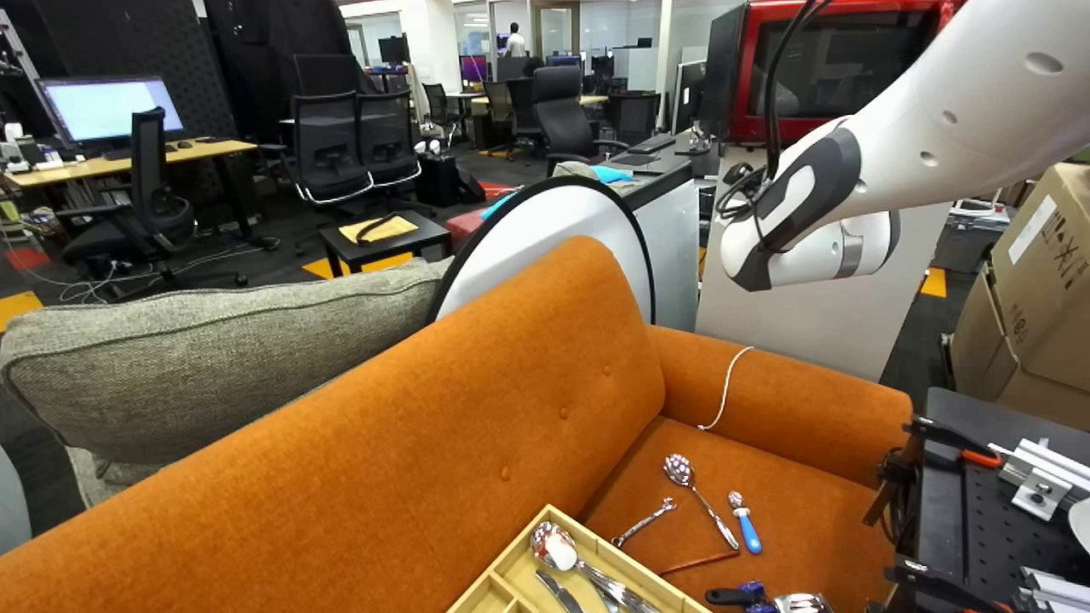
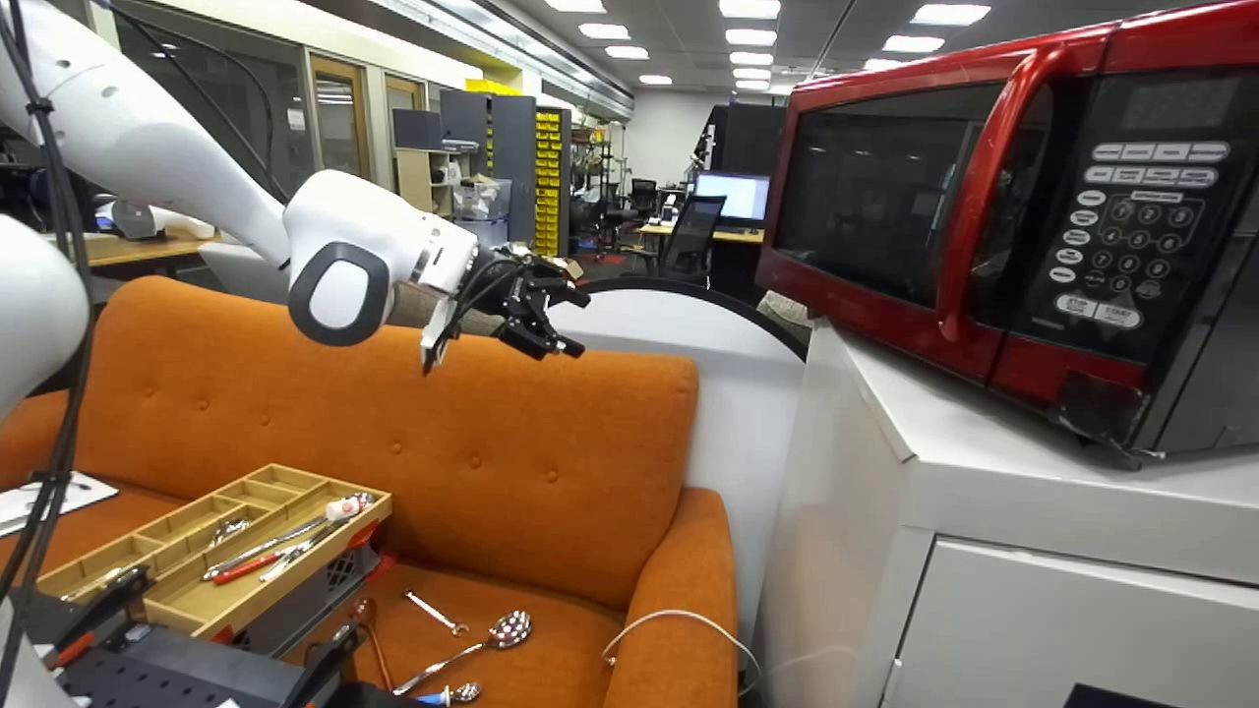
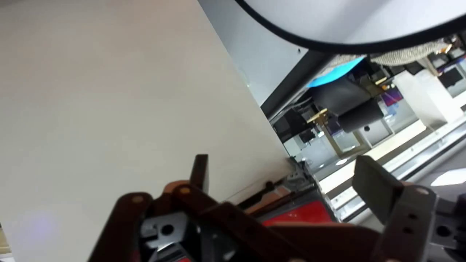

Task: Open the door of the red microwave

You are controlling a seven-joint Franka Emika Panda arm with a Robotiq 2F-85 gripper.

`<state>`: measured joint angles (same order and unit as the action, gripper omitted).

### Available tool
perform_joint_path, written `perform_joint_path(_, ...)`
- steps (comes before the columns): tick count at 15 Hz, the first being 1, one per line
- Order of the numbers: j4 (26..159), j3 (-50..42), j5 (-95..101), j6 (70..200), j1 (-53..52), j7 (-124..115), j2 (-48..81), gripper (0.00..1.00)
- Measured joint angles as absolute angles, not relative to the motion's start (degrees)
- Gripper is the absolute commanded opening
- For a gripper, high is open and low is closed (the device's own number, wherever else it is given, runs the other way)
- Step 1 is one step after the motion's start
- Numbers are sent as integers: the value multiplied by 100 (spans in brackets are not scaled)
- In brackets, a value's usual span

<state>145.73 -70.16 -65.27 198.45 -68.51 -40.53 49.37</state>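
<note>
Red microwave (image 2: 1023, 231), boxy and glossy, sits on a smooth white pedestal (image 2: 1043, 516). Its closed door (image 2: 880, 192) is a bright red frame around a broad pane of dark glass, and a thick, curved red handle (image 2: 989, 182) runs down it. Next to it the black control panel (image 2: 1131, 226) carries rows of pale oval buttons (image 2: 1084, 218). The robot's white arm (image 2: 167, 147), built of rounded shells, ends in a black, angular hand (image 2: 574, 323), which an exterior view shows well apart from the door, against the padded back of an orange sofa (image 2: 511, 423). In the wrist view its blocky fingers (image 3: 376, 189) are spread wide from each other, and a patch of red casing (image 3: 298, 214) shows near the bottom. Fabric with sunken buttons (image 2: 475, 461) covers the sofa. On its seat lie a shiny, long-handled spoon (image 2: 504, 634) and a slim metal wrench (image 2: 433, 611); a thin white cord (image 2: 679, 614) is draped over the armrest (image 2: 689, 565). A pale, compartmented wooden tray (image 2: 295, 575) bears metal cutlery (image 2: 266, 550). Behind the sofa back, in an exterior view, are a coarse-woven gray cushion (image 1: 230, 366) with piped seams and a flat white disc (image 1: 553, 217) edged in black.
</note>
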Motion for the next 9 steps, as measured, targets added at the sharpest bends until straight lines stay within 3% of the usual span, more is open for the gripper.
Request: perform_joint_path(9,14580,-7127,-6730,19824,-6942,-4334,5297,100)
